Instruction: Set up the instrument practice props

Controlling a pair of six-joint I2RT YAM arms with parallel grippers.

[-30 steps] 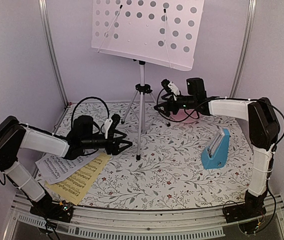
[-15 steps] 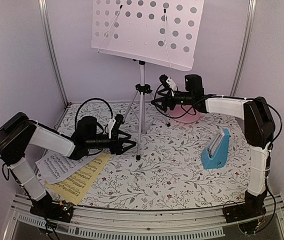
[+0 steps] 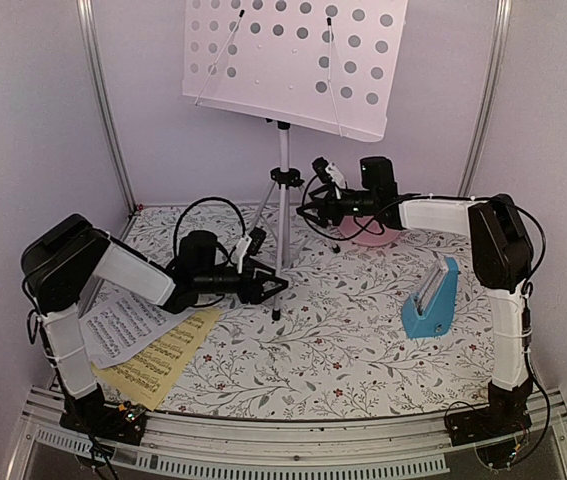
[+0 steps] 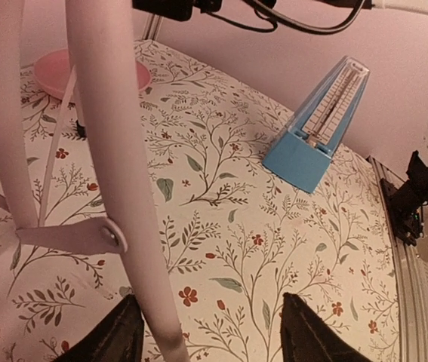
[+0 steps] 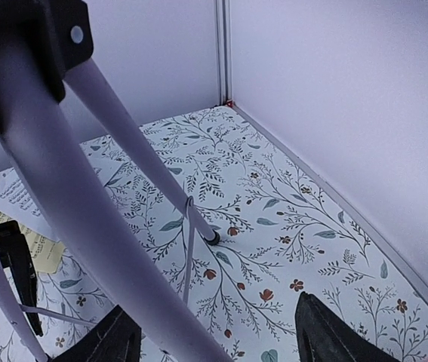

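Note:
The silver tripod music stand [image 3: 282,200] stands at the back, its perforated pale desk [image 3: 293,60] high above the table. My left gripper [image 3: 275,287] is open around the stand's front leg [image 4: 115,151], which runs close to the left finger [image 4: 115,335]. My right gripper [image 3: 309,211] is open around a right rear leg [image 5: 70,204], with a wide gap to the right finger [image 5: 334,335]. The white sheet [image 3: 123,320] and the yellow sheet [image 3: 158,360] lie flat at the front left. The blue pyramid metronome [image 3: 431,298] stands at the right.
A pink round plate [image 3: 373,232] lies at the back right, under my right arm. A floral cloth [image 3: 343,340] covers the table. Walls and metal posts [image 3: 103,110] close in the back and sides. Thin braces [image 4: 55,151] link the tripod legs.
My left gripper has moved right, up to the stand's front leg. My right gripper has moved left, onto a rear leg. Both pairs of jaws have narrowed slightly.

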